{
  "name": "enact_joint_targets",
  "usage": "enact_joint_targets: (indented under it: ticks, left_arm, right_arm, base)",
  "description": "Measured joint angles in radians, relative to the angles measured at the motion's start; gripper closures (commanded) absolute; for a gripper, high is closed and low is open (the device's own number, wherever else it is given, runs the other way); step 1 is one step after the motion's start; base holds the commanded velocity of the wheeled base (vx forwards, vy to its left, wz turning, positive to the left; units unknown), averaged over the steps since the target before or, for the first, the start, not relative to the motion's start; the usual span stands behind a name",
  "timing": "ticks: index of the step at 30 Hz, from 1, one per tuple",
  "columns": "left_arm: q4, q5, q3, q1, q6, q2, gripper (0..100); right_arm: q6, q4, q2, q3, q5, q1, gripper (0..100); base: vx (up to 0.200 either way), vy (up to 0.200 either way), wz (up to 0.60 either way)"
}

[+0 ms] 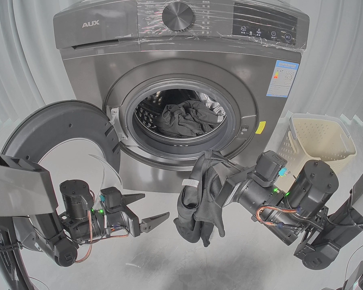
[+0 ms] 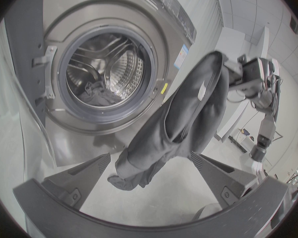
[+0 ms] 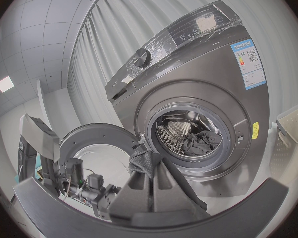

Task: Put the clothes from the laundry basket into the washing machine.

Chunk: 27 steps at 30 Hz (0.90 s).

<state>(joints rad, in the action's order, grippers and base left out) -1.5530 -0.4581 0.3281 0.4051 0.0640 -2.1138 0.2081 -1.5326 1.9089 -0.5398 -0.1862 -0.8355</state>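
Both fingers of the right gripper (image 3: 152,189) were seen pressed together on a bunched fold of a dark garment (image 1: 199,200), which was pinched near its top and left to hang in a long, limp tail at the lower centre of the head view. It was held just in front of and below the open drum (image 1: 149,101) of the washing machine (image 1: 88,73), clear of the floor. Some dark clothing (image 1: 187,119) was already piled inside the drum. For the step in hand, it is judged that the garment should be lifted until its tail clears the lower lip of the grey door seal (image 1: 181,152). It should then be carried well into the drum before the fingers are parted, so that no cloth is left draped over the rim or caught on the seal. Further out, at the lower left of the frame, the left gripper (image 1: 147,209) was held with its fingers spread wide and nothing between them, apart from the garment. The round door (image 1: 56,125) stood swung open above it. The laundry basket (image 1: 322,141) stood at the right of the frame, just beside the machine.
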Motion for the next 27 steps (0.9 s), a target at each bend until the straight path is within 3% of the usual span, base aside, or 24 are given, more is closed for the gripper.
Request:
enact_joint_targets:
  ticks: [3, 10, 27]
  left_arm:
    - [0.000, -0.002, 0.005, -0.001, -0.024, -0.049, 0]
    - [0.000, -0.003, 0.049, 0.011, -0.042, -0.130, 0]
    - [0.000, 0.008, 0.209, 0.026, -0.048, -0.267, 0]
  right_arm:
    - [-0.002, 0.003, 0.001, -0.020, -0.003, 0.000, 100]
    - [-0.002, 0.004, 0.009, -0.048, -0.004, 0.001, 100]
    - [-0.002, 0.001, 0.011, -0.054, -0.004, -0.012, 100]
  base:
    - [0.000, 0.000, 0.00]
    - [0.000, 0.000, 0.00]
    - [0.000, 0.000, 0.00]
